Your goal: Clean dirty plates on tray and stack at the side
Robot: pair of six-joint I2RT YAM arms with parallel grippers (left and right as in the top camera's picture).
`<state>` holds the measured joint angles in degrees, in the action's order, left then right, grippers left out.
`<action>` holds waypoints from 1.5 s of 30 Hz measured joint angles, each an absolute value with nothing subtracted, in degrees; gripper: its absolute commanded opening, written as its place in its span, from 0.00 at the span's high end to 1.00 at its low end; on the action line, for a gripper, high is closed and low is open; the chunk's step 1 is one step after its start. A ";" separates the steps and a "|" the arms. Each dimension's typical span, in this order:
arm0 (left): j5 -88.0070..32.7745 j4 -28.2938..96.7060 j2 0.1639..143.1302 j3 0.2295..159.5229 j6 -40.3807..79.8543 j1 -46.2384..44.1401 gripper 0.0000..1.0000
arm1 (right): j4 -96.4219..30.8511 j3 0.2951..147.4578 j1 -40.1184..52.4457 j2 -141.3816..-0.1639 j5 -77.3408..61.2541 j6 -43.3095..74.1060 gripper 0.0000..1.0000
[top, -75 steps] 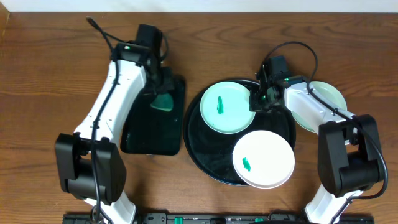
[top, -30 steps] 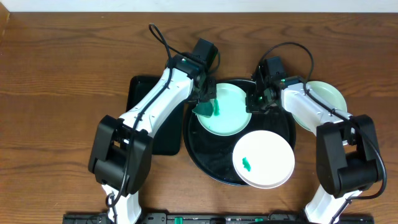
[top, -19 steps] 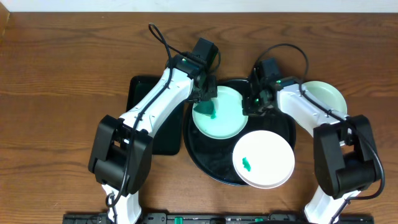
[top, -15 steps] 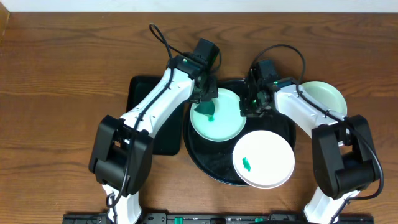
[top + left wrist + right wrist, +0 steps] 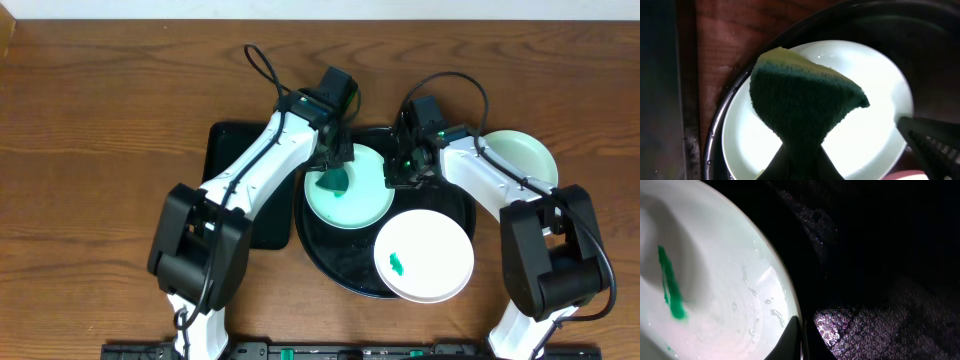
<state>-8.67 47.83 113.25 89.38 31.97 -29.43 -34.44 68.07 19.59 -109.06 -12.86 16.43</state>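
Note:
The black round tray (image 5: 452, 205) holds a pale mint-green plate (image 5: 365, 200) and a white plate (image 5: 430, 250) with a green smear. My left gripper (image 5: 337, 165) is shut on a dark green sponge (image 5: 805, 100), which is over the mint plate (image 5: 875, 115). My right gripper (image 5: 398, 176) pinches that plate's right rim, its jaws (image 5: 802, 325) closed on the edge. A green streak (image 5: 671, 287) shows on the wet plate (image 5: 735, 295) in the right wrist view. Another mint plate (image 5: 525, 152) sits on the table right of the tray.
A black rectangular tray (image 5: 235, 190) lies left of the round tray, under my left arm. The round tray's floor (image 5: 880, 280) is wet and speckled. Bare wooden table (image 5: 90, 150) surrounds everything.
My left arm carried the sponge from the black rectangular tray over the mint plate and its smear. The right gripper and the plate have shifted slightly left.

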 measured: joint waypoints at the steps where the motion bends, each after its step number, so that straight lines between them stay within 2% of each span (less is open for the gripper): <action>1: -8.67 47.92 113.78 89.38 32.14 -29.43 0.93 | -34.41 68.07 19.59 -109.06 -12.82 16.43 0.93; 3: -8.67 48.05 114.74 89.38 32.42 -29.43 0.93 | -34.22 68.05 19.66 -109.06 -12.51 16.47 0.86; 5: -8.67 48.03 115.63 89.38 32.69 -29.43 0.93 | -33.87 68.05 19.86 -109.06 -12.19 16.82 0.84; 15: -8.67 48.42 116.92 89.38 32.86 -29.43 0.92 | -33.12 68.05 19.94 -109.06 -11.49 16.99 0.84; 21: -8.67 49.30 116.92 89.38 32.86 -29.43 0.92 | -32.71 68.07 19.94 -109.06 -10.11 17.02 0.91; 23: -8.67 49.54 116.92 89.38 32.86 -29.43 0.93 | -32.69 68.07 19.94 -109.06 -9.93 17.17 0.99; 38: -8.64 49.84 116.92 89.30 32.86 -29.47 0.92 | -32.58 68.05 20.01 -109.08 -10.02 17.19 0.99; 45: -8.03 45.89 116.92 85.91 33.01 -29.47 0.93 | -32.60 68.07 20.01 -109.08 -10.02 17.19 0.99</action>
